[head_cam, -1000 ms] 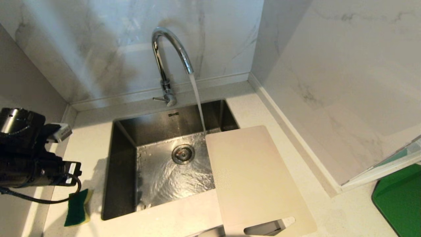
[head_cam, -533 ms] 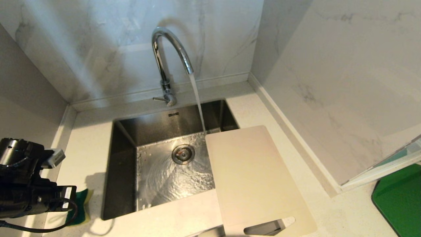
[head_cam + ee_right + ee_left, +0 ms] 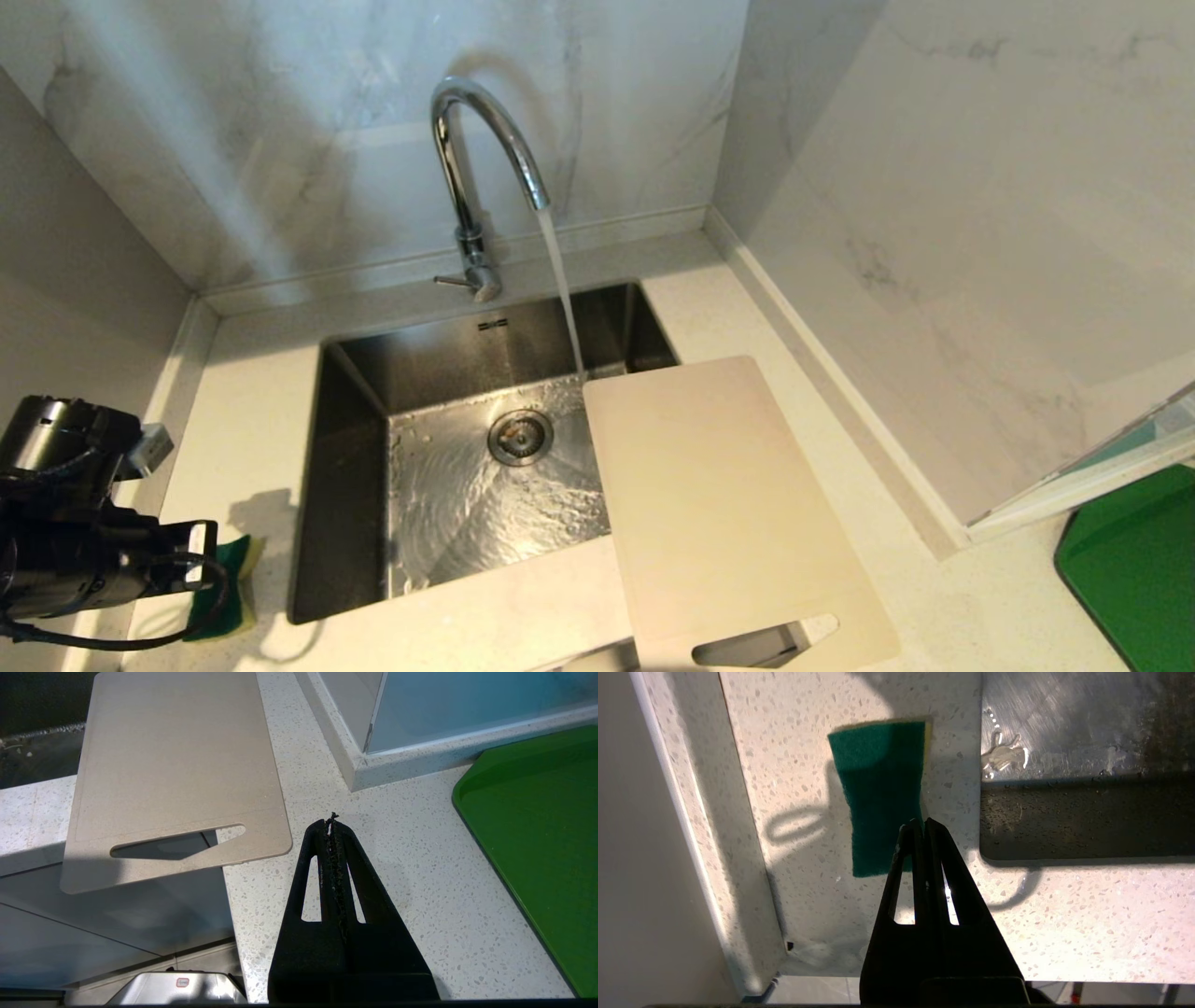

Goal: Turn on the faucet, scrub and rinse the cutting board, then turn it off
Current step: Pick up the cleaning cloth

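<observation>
Running from the faucet (image 3: 476,177), the water lands in the sink (image 3: 350,485) just beside the far corner of the cutting board (image 3: 719,504), which lies on the surface (image 3: 252,401) partly over the sink's right rim, its slotted end jutting past the front edge. Head view, risks: a careless nudge could tip the overhanging board off the front; splash may wet the board's corner and make it slippery. The left hand (image 3: 201,555) sits low at the near left, over the green sponge (image 3: 229,597), close to the side wall, with little room leftward; open room lies rightward across the sink. Left wrist view: left hand fingers pressed together, holding nothing, tips hovering above the sponge, which lies flat between the wall's raised lip and the sink rim; unless the fingers part first, a descent would only push the sponge, possibly into the sink. Right wrist view: right hand (image 3: 332,823) together, empty, parked above bare surface between the board's slotted end and a green mat (image 3: 537,835); room is free on both sides.
</observation>
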